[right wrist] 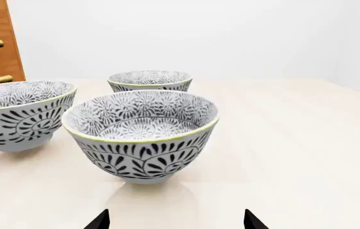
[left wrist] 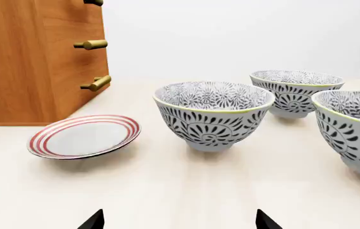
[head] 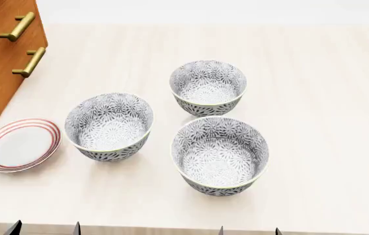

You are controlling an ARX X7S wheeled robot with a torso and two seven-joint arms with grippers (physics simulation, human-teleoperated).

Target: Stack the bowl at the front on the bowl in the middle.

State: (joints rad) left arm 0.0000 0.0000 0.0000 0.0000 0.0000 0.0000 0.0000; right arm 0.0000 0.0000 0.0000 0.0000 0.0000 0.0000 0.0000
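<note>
The black-and-white patterned ceramic front bowl (head: pixel 220 155) stands near the tabletop's front edge, directly ahead of the right gripper (right wrist: pixel 176 220), the nearer arm. Both grippers' jaws spread open, empty.

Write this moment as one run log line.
stage: before grasp | left pincer: open | right pincer: open | front bowl: on table, untouched | middle bowl: empty
</note>
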